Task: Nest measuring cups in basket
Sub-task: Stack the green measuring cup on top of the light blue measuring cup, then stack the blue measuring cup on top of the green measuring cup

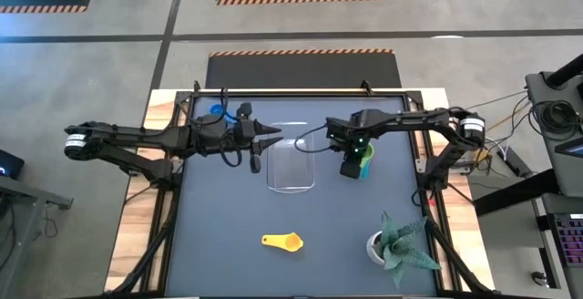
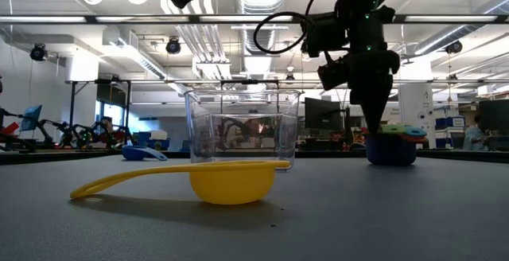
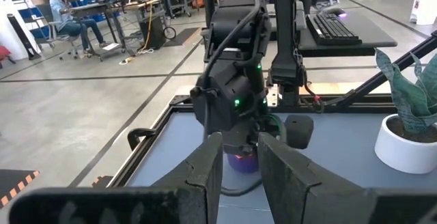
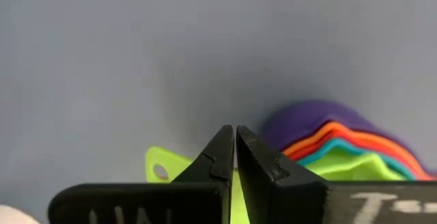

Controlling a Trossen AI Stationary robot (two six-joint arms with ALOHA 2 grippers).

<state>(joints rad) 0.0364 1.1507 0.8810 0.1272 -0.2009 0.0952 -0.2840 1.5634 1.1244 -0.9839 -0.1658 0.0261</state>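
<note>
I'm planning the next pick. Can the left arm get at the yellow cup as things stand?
Probably yes: the yellow cup lies alone on open mat, nothing around it, though the left gripper sits well away beside the basket.

White pot (image 1: 376,243) (spiky green plant (image 1: 402,241)), table's corner.

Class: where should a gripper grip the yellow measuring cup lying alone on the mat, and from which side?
Grip the yellow measuring cup by its flat handle, coming straight down from above. It lies level with open mat around it, while the rounded bowl would likely slip between closing jaws.
</note>
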